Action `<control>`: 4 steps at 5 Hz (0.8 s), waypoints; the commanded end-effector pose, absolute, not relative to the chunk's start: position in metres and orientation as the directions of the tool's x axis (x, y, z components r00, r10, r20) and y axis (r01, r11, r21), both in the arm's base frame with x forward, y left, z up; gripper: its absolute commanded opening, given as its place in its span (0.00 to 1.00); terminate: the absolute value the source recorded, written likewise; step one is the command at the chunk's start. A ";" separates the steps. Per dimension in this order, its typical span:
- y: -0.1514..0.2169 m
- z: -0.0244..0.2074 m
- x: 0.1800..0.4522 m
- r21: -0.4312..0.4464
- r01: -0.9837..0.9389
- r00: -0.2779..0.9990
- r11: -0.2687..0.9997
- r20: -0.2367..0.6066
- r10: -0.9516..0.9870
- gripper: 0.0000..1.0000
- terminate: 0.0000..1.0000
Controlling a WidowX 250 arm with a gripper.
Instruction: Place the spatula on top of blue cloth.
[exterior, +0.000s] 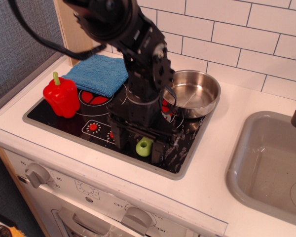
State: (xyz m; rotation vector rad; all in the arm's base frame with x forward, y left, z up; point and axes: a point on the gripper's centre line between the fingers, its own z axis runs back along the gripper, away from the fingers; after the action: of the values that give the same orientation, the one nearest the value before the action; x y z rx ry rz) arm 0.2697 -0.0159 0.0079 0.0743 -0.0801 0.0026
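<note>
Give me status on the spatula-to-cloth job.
Done: the arm is down over the spatula, claw straddling its green handle. In hand: the grasp; fingers look apart, and I can't tell whether they touch it. Left: close, lift, carry to the blue cloth at back left, which has nothing on it, and set it down.

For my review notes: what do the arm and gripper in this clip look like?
The arm is matte black all over, built from chunky rounded segments, with a small pale round spot near its wrist joint. A black cable loops off its upper part. The black gripper has a boxy base and two flat, blocky fingers. No readable markings.
</note>
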 end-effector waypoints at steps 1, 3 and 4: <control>-0.031 0.003 0.274 0.075 0.020 0.995 0.997 0.100 -0.027 0.00 0.00; -0.010 0.034 0.292 0.062 0.024 0.988 0.998 0.151 -0.033 0.00 0.00; 0.015 0.070 0.310 0.053 0.095 0.980 0.994 0.169 -0.103 0.00 0.00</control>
State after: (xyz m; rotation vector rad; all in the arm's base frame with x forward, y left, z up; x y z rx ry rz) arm 0.3034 0.0149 0.0528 0.0360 -0.1065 -0.1013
